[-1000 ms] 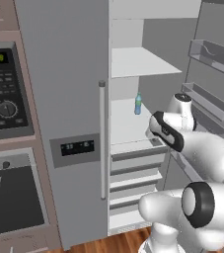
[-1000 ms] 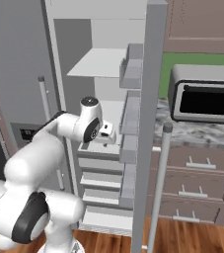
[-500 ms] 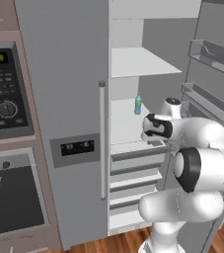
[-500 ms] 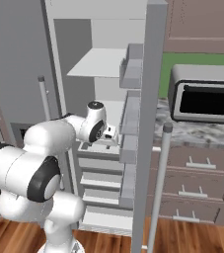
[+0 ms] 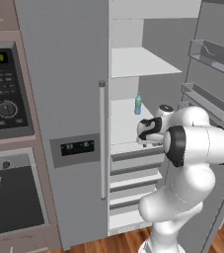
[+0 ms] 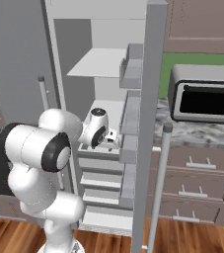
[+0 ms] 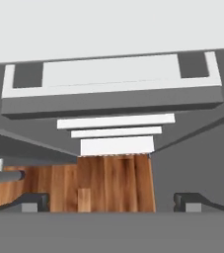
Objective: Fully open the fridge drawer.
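Observation:
The grey fridge [image 5: 69,99] stands with its right door swung open. Inside, the fridge drawer [image 5: 133,155] is the top one of a stack, white with a grey front strip. In the hand view the fridge drawer [image 7: 111,104] lies ahead of the fingers and juts a little past the drawers under it. My gripper [image 5: 145,134] hovers just above its front edge, pointing down. The gripper [image 7: 111,202] is open, with its dark fingertips [image 7: 32,202] wide apart and nothing between them. From the right, the gripper [image 6: 108,139] sits over the drawer [image 6: 96,154].
Several similar white drawers [image 5: 130,180] sit below. A small blue bottle [image 5: 138,104] stands on the shelf above the hand. The open door with grey bins [image 6: 128,128] stands close on the right. An oven and microwave cabinet [image 5: 5,99] is to the left.
The arm has folded up, its elbow rising beside the hand. The hand has shifted slightly left, deeper over the drawer's front. The drawer itself has not visibly moved.

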Motion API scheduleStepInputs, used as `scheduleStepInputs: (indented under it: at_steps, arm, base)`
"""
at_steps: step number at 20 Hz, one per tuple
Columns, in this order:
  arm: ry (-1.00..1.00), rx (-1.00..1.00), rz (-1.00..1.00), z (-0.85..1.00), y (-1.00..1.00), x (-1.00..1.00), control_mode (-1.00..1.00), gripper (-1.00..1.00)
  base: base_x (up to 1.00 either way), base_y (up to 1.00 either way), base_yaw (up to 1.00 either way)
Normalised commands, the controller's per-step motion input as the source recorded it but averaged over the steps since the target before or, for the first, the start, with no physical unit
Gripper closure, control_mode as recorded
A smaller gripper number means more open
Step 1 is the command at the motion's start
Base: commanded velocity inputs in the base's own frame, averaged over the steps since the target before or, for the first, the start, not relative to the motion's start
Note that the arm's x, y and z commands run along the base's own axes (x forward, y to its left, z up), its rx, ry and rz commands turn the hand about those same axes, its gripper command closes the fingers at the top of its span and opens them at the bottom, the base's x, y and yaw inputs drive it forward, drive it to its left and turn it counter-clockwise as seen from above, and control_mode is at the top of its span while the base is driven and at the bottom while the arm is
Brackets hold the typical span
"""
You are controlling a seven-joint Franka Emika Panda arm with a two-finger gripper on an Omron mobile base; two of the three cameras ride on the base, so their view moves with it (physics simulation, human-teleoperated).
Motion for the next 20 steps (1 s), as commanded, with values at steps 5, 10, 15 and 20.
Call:
scheduleStepInputs:
  at_steps: [5,10,15,20]
  arm:
    - [0.00,0.00,0.00,-0.19,0.01,0.38,-1.00,-1.00]
    - [0.00,0.00,0.00,-0.28,0.01,0.35,-1.00,-1.00]
    - [-0.01,0.00,0.00,-0.39,0.01,0.26,-1.00,-1.00]
    - [-0.03,0.00,0.00,-0.30,0.00,0.29,-1.00,-1.00]
  base:
    - [0.00,0.00,0.00]
    - [0.00,0.00,0.00]
    - [0.00,0.00,0.00]
    - [0.00,0.00,0.00]
